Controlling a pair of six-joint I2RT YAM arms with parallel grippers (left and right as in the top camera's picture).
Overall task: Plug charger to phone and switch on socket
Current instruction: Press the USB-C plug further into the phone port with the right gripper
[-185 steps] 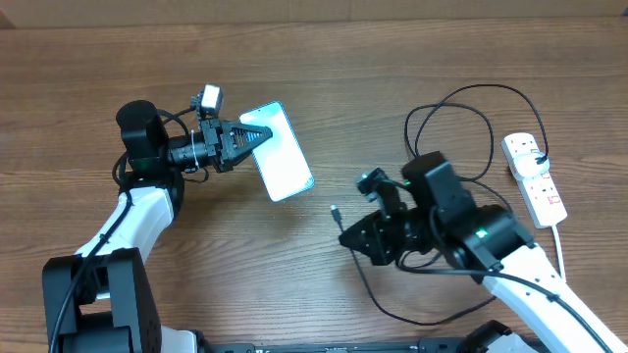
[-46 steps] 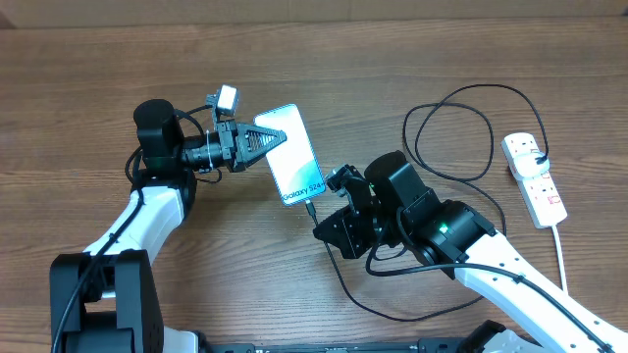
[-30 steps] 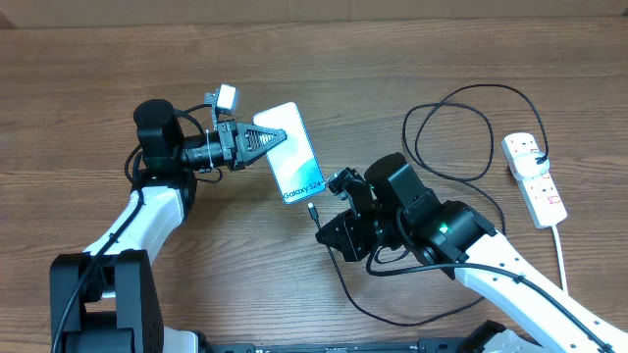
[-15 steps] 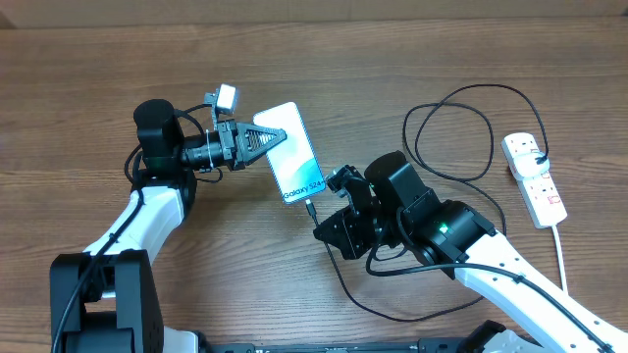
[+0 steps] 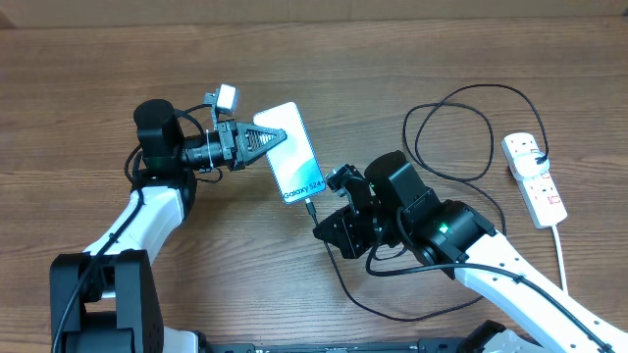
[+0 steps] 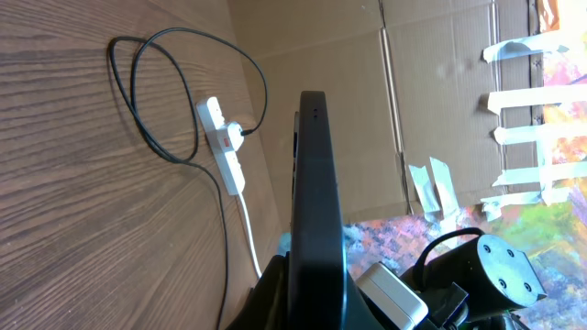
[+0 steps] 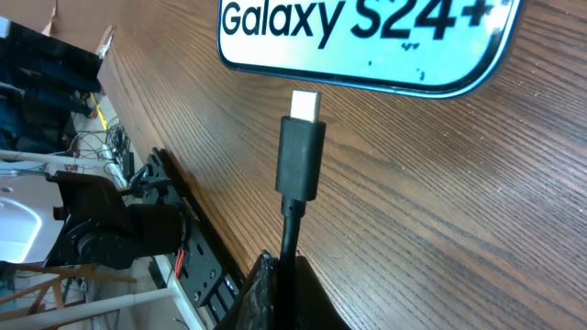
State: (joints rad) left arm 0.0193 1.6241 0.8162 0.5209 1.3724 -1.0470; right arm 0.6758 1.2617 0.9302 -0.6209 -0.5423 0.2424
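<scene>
My left gripper [image 5: 257, 140] is shut on the phone [image 5: 289, 152], holding it by its upper end with the lit "Galaxy S24" screen facing up and its lower end toward the right arm. In the left wrist view the phone [image 6: 316, 202] shows edge-on between the jaws. My right gripper [image 5: 327, 224] is shut on the charger cable just behind its black plug [image 5: 309, 208]. In the right wrist view the plug [image 7: 301, 151] points at the phone's bottom edge [image 7: 367, 46], its metal tip a short gap away. The socket [image 5: 535, 181] lies at the far right.
The black cable [image 5: 446, 127] loops in coils between the right arm and the socket, and trails under the right arm toward the front edge. The socket's thick white cord [image 5: 561, 245] runs toward the front right. Cardboard stands behind the table in the left wrist view.
Over the last seconds both arms brought phone and plug together near the table's middle. In the last half second nothing has visibly moved.
</scene>
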